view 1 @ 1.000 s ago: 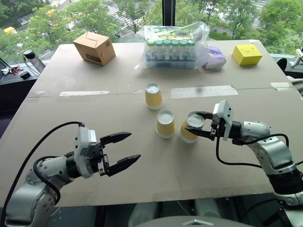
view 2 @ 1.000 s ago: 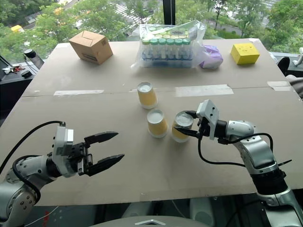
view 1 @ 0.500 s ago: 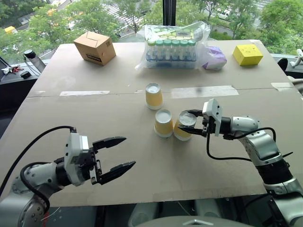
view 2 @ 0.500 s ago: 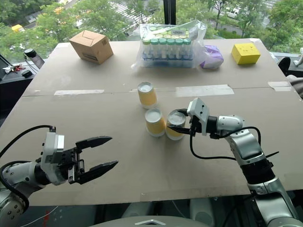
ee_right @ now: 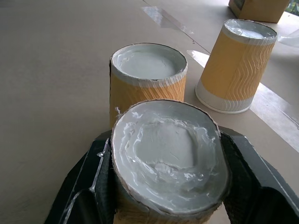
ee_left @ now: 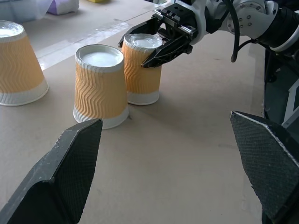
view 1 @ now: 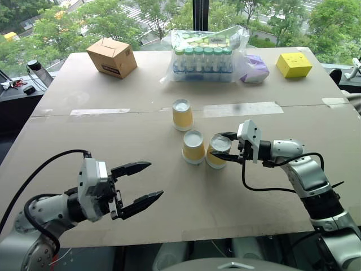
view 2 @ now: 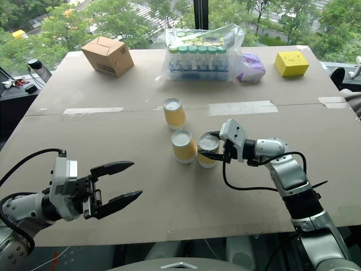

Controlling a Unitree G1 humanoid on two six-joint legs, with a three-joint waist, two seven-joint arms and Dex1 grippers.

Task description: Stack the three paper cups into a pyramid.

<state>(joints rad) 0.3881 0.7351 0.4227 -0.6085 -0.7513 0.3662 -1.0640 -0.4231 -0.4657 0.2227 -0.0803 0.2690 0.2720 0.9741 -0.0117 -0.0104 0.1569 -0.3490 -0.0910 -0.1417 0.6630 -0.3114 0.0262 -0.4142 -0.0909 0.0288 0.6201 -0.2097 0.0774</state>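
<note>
Three yellow-orange paper cups stand upside down on the brown table [view 1: 84, 130]. The far cup [view 1: 181, 114] stands alone near a tape strip. The middle cup [view 1: 193, 147] sits just in front of it. My right gripper [view 1: 221, 148] is shut on the third cup [view 1: 215, 155], which sits at table level right beside the middle cup. The right wrist view shows black fingers [ee_right: 247, 177] pressed on both sides of that cup [ee_right: 168, 154]. My left gripper [view 1: 153, 179] hovers open at the near left, well apart from the cups, with nothing between its fingers.
At the back of the table are a brown cardboard box [view 1: 112, 57], a plastic bag of green-capped vials [view 1: 206, 55], a purple packet [view 1: 255, 69] and a yellow box [view 1: 294, 64]. Bare table lies between my left gripper and the cups.
My right gripper has carried its cup a little to the left, closing the gap to the middle cup. The left gripper stays open in place.
</note>
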